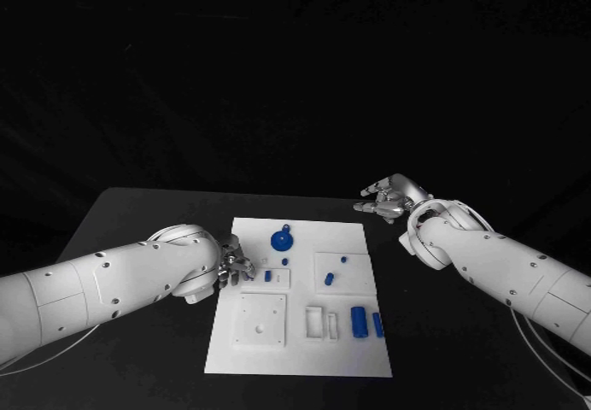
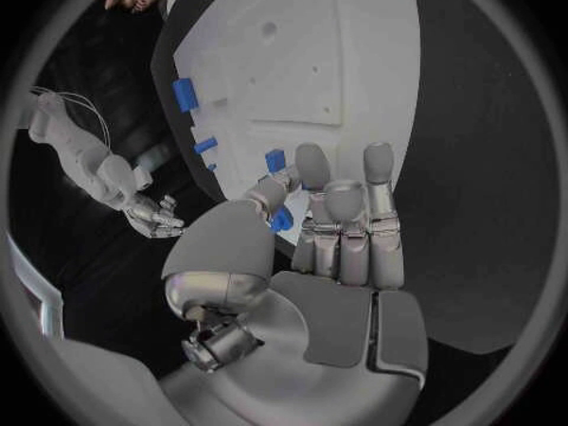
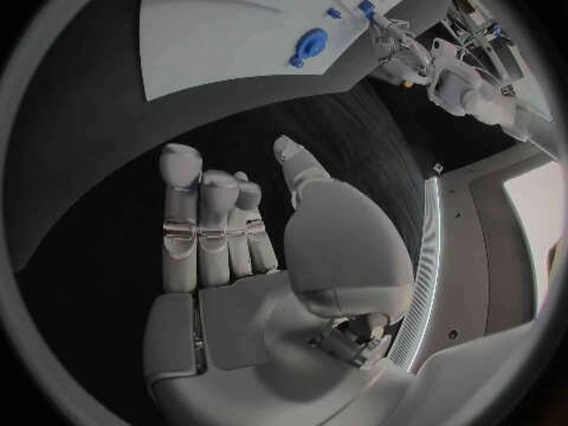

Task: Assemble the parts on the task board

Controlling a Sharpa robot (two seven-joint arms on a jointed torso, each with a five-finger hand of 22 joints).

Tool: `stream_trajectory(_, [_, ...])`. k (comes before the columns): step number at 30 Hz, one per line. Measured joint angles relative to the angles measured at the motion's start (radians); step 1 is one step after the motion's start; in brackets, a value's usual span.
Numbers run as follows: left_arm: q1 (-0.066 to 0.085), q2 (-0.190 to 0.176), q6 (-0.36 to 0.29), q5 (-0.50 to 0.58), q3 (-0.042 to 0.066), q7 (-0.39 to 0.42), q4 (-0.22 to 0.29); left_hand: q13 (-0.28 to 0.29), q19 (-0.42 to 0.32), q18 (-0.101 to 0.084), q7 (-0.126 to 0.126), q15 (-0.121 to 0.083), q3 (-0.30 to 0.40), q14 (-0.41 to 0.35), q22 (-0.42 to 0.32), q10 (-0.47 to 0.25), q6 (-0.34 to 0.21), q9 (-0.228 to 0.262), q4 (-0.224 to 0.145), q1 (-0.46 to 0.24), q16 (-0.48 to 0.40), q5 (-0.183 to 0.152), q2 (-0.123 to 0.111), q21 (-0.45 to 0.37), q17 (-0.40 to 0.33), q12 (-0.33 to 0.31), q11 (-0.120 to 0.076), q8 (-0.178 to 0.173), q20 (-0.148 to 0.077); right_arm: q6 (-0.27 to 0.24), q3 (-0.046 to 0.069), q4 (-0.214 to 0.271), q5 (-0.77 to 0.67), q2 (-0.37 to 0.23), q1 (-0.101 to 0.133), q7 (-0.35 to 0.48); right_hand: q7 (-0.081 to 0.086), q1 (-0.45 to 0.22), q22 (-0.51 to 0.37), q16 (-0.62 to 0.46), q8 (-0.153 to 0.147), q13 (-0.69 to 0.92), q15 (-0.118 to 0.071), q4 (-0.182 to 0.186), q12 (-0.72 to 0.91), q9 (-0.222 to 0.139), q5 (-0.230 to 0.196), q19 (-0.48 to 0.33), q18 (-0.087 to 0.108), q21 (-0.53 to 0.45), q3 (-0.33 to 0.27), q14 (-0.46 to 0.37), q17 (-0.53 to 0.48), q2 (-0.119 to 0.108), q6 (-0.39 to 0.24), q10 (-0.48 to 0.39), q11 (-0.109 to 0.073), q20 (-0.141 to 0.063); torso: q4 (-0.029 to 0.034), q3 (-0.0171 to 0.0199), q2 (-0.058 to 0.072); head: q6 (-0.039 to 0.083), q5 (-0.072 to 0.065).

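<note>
The white task board (image 1: 301, 359) lies in the middle of the black table. On it are a round blue disc part (image 1: 283, 240), several small blue parts, among them one (image 1: 267, 276) close to my left fingers, and two longer blue parts (image 1: 359, 320) at the near right. My left hand (image 1: 234, 265) hangs at the board's left edge with its fingers closed. In the left wrist view a small blue part (image 2: 280, 220) sits beside the thumb and a bent finger. My right hand (image 1: 388, 198) hovers beyond the board's far right corner, holding nothing.
A white square plate (image 1: 261, 320) with holes sits at the board's near left, with narrow white slots (image 1: 323, 323) beside it. Bare black table (image 1: 136, 213) runs round the board on all sides.
</note>
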Motion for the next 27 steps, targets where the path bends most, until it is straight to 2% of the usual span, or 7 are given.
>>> stream_trajectory(7, [0.000, 0.007, 0.014, -0.007, 0.002, -0.004, -0.008, 0.000, 0.000, 0.001, 0.000, 0.000, 0.003, 0.000, 0.000, 0.000, 0.000, 0.006, 0.003, -0.004, 0.000, 0.000, -0.001, 0.000, 0.003, 0.000, 0.000, 0.004, 0.001, 0.001, 0.000, 0.001, 0.000, -0.001, 0.000, 0.000, 0.000, 0.000, 0.000, 0.000, 0.000, 0.000, 0.000, 0.000, 0.000, 0.000, 0.000, 0.000, 0.000, 0.000, 0.000, 0.000, 0.000, 0.000, 0.000, 0.000, 0.000, 0.000, 0.0004, 0.0000, 0.000, -0.002, -0.001])
stream_trajectory(8, [0.000, 0.008, 0.017, -0.009, 0.002, -0.004, -0.009, 0.000, 0.000, 0.015, 0.000, 0.000, 0.003, 0.000, 0.000, 0.000, 0.000, 0.008, 0.003, -0.004, 0.000, 0.000, -0.001, 0.000, 0.004, 0.000, 0.000, 0.004, 0.007, 0.001, 0.000, 0.001, 0.000, -0.001, 0.000, 0.000, 0.000, 0.000, 0.000, 0.000, 0.000, 0.000, 0.000, -0.003, 0.000, 0.000, 0.000, 0.000, 0.000, 0.000, 0.003, 0.000, 0.000, 0.000, 0.000, 0.000, 0.000, 0.000, 0.0004, 0.0000, 0.000, -0.002, -0.001])
stream_trajectory(9, [0.000, 0.009, 0.019, -0.010, 0.003, -0.005, -0.010, 0.000, 0.000, 0.015, 0.000, 0.000, 0.003, 0.000, 0.000, 0.000, 0.000, 0.009, 0.003, -0.004, 0.000, 0.000, -0.001, 0.000, 0.004, 0.000, 0.000, 0.004, 0.007, 0.001, 0.000, 0.002, 0.000, -0.001, 0.000, 0.000, 0.000, 0.000, 0.000, 0.000, 0.000, 0.000, 0.000, -0.003, 0.000, 0.000, 0.000, 0.000, 0.000, 0.000, 0.003, 0.000, 0.000, 0.000, 0.000, 0.000, 0.000, 0.000, 0.0003, 0.0000, 0.000, -0.003, -0.001])
stream_trajectory(27, [-0.001, 0.009, 0.045, -0.035, 0.004, -0.008, -0.004, 0.001, 0.000, 0.016, 0.000, 0.001, 0.002, 0.010, 0.000, 0.004, 0.001, 0.018, 0.003, -0.004, 0.011, 0.005, -0.001, 0.009, 0.030, 0.012, -0.004, 0.005, 0.014, 0.003, 0.000, 0.001, 0.000, -0.002, -0.001, 0.000, 0.000, 0.000, 0.000, 0.000, 0.000, 0.000, 0.000, -0.003, 0.000, 0.000, 0.000, 0.000, 0.000, 0.000, 0.003, 0.000, 0.000, 0.000, 0.000, 0.000, 0.000, 0.000, 0.0003, 0.0001, 0.000, -0.007, -0.004])
